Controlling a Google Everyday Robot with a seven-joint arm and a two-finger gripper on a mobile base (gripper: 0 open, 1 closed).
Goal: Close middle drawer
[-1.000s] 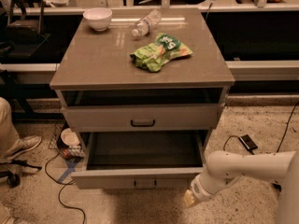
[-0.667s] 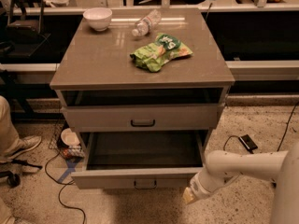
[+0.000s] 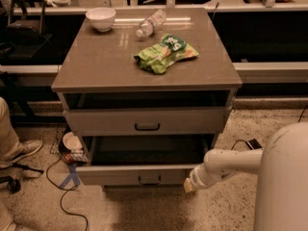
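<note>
The middle drawer (image 3: pixel 120 175) is pulled well out of the cabinet. Its grey inside (image 3: pixel 144 150) shows, and a small dark bar handle (image 3: pixel 149 180) sits at the centre of its flat front. My gripper (image 3: pixel 189 185) is at the end of the white arm, low on the right. It is against the right end of that drawer front. The uppermost drawer (image 3: pixel 144 121), with a taller front, stands slightly out above it. The lowest drawer is hidden under the open one.
On the cabinet top (image 3: pixel 106 66) are a white bowl (image 3: pixel 100 18), a lying plastic bottle (image 3: pixel 150 23) and a green snack bag (image 3: pixel 165 53). A person's shoe (image 3: pixel 19 151), a bowl on the floor (image 3: pixel 72 141) and cables (image 3: pixel 62 186) lie at the left. My white base (image 3: pixel 284 182) fills the lower right.
My gripper has moved toward the cabinet, to the right end of the middle drawer's front. The drawer front sits slightly further in than before.
</note>
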